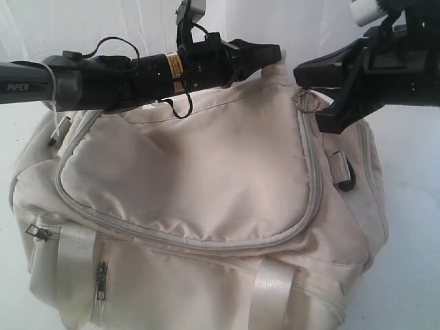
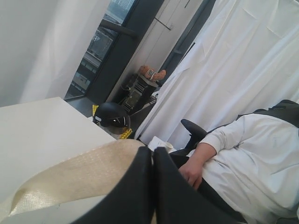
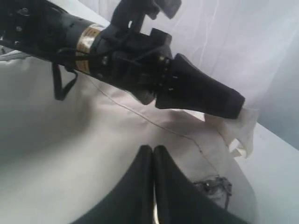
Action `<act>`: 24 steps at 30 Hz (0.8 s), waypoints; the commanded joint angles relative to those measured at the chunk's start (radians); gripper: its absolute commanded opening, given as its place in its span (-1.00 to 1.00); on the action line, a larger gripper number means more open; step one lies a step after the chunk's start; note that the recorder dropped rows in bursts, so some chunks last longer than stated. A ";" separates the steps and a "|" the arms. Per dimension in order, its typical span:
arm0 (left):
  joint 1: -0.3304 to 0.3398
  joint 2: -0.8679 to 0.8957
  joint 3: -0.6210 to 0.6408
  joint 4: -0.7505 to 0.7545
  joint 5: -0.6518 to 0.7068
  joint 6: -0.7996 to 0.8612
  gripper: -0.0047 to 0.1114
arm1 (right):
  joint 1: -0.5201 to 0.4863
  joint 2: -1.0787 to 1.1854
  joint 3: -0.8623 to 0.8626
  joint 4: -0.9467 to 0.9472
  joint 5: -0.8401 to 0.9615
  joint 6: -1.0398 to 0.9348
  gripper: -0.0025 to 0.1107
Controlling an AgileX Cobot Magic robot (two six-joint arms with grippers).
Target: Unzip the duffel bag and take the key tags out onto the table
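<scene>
- While it lies on the wide white flat tabletop (image 1: 412,206), the large cream fabric duffel bag (image 1: 199,179) is seen with its long axis running left to right across the exterior view, one end toward each side.
- Its grey curved zipper (image 1: 206,242) is seen zipped along its visible run. The U-shaped flap is bowed toward the camera, with its two ends turned to the bag's far edge.
- A shiny cream webbing strap (image 2: 70,177) at the far top of the bag is pinched between the closed fingers of the left gripper (image 1: 277,53).
- The right gripper (image 1: 301,72) is held just above the bag's far right corner with its fingers pressed together. Whether anything is caught between them cannot be told.
- A small metal ring (image 1: 306,102) at the zipper's end is seen just beside that gripper's tip.
</scene>
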 commanded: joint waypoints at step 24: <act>-0.005 -0.075 -0.025 -0.057 -0.113 -0.006 -0.92 | 0.000 -0.103 0.121 0.006 0.068 0.340 -0.12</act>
